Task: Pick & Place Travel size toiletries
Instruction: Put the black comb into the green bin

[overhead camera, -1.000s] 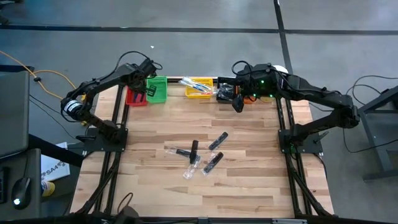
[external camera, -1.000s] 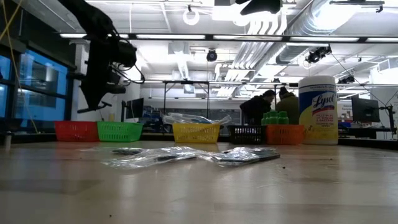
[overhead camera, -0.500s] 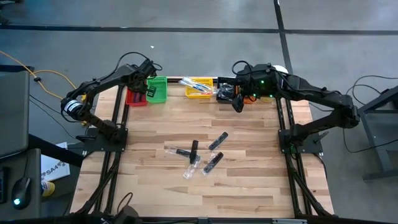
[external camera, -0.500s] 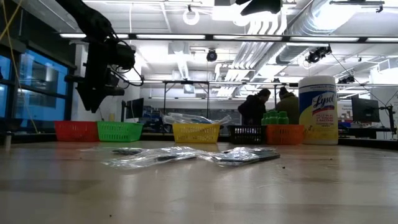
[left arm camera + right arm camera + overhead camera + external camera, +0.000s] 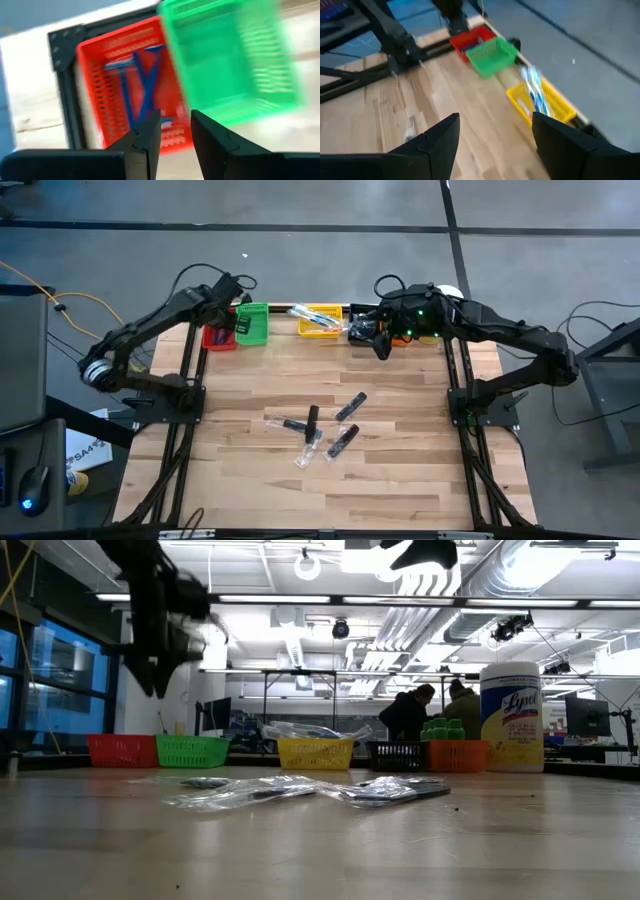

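Several clear-wrapped toiletries (image 5: 322, 430) lie loose in the middle of the table, and they also show in the low view as wrapped toiletries (image 5: 300, 788). Blue razors (image 5: 140, 85) lie in the red bin (image 5: 117, 75), beside the green bin (image 5: 235, 65). My left gripper (image 5: 175, 131) hangs above the red bin (image 5: 218, 337), open by a narrow gap with nothing between its fingers. My right gripper (image 5: 495, 137) hovers part open by the black bin (image 5: 362, 330) at the far edge, holding nothing.
A row of small bins stands along the far edge: red, green (image 5: 252, 323), yellow (image 5: 320, 320) holding wrapped toothbrushes, black, and orange (image 5: 458, 755) with green bottles. A large white jar (image 5: 511, 718) stands at the far right. People (image 5: 430, 710) stand in the room beyond the table.
My left gripper has risen from just over the red and green bins and now hangs higher above them, its arm drawn back toward the table's left edge. The right arm has stayed in place.
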Controlling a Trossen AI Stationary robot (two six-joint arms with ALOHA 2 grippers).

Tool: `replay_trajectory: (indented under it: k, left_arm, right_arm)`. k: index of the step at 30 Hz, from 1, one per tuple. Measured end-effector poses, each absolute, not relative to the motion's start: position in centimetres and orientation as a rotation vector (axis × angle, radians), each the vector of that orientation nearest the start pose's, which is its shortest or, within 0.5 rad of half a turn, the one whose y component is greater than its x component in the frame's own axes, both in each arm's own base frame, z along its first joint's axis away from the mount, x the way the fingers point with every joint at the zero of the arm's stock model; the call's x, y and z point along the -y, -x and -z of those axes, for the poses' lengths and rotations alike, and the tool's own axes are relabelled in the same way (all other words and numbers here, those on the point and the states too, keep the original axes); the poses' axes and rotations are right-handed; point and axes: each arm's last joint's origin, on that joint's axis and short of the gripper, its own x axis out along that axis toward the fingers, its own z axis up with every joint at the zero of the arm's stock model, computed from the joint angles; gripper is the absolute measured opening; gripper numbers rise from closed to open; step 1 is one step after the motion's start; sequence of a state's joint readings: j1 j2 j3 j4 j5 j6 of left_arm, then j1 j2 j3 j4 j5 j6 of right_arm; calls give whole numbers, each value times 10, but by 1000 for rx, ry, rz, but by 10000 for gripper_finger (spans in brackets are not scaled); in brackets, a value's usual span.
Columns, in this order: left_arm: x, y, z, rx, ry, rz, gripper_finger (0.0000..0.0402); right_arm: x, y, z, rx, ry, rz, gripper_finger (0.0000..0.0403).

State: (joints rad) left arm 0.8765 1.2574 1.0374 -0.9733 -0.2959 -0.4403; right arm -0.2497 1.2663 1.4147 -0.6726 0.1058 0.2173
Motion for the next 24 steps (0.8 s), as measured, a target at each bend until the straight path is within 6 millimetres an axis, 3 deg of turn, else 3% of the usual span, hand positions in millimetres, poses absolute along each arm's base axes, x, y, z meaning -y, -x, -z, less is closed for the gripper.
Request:
replay_trajectory:
  k: [7,16,24]
  left_arm:
    - [-120,-153,-301,-837,646,-1057,102]
    - [-51,-178,-308,-772,637,-887,102]
    - [3,-187,-307,-777,582,-723,102]
  right_arm:
    - [61,-243,-392,-620,-275,395,238]
    - [41,-247,-389,-641,-400,351,238]
    - [6,-272,-369,-761,-355,170,238]
